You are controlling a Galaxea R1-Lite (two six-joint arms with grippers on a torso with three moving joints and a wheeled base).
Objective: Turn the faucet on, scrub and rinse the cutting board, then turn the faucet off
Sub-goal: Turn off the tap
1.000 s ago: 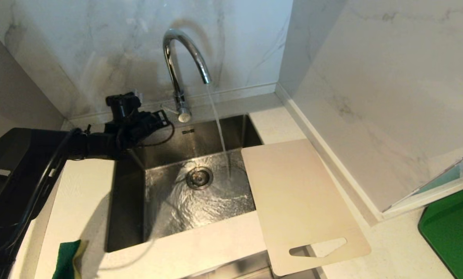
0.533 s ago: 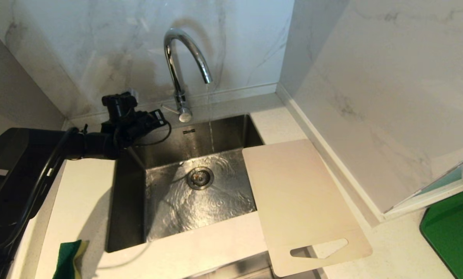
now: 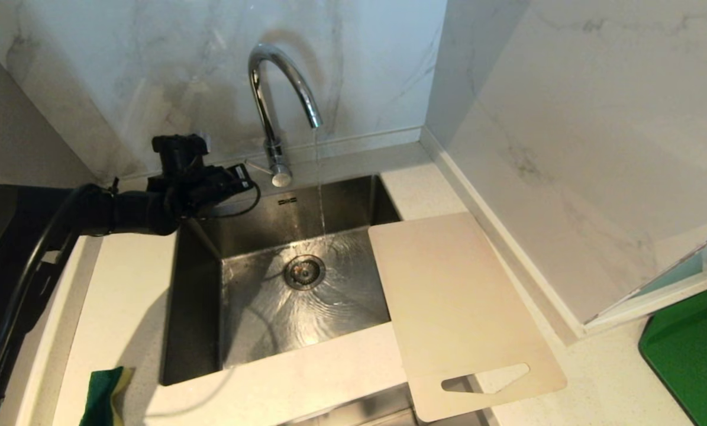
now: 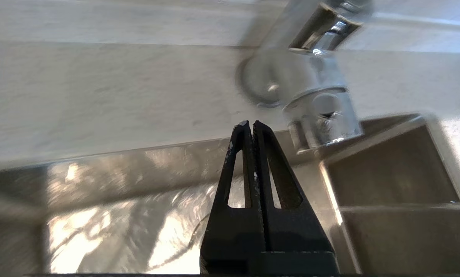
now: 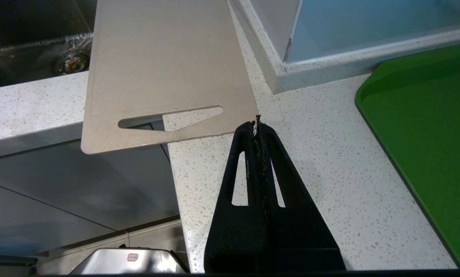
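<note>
The chrome faucet (image 3: 270,89) arches over the steel sink (image 3: 199,296), and only a thin trickle of water (image 3: 319,195) falls from its spout. Its small side lever (image 3: 257,167) points left. My left gripper (image 3: 244,176) hovers shut just left of that lever, over the sink's back left corner; in the left wrist view its tips (image 4: 251,124) sit close beside the faucet base (image 4: 318,107), holding nothing. The beige cutting board (image 3: 448,296) lies flat on the counter right of the sink, overhanging the basin and the front edge. My right gripper (image 5: 256,125) is shut, parked near the cutting board's (image 5: 164,57) slotted end.
A green and yellow sponge (image 3: 102,396) lies on the counter's front left. A dark green mat (image 3: 690,349) sits at the far right, also in the right wrist view (image 5: 426,115). Marble walls close the back and right. The drain (image 3: 304,271) lies mid-basin under rippling water.
The water has dropped from a full stream to a thin trickle. My left gripper has drawn back a little to the left, away from the faucet lever.
</note>
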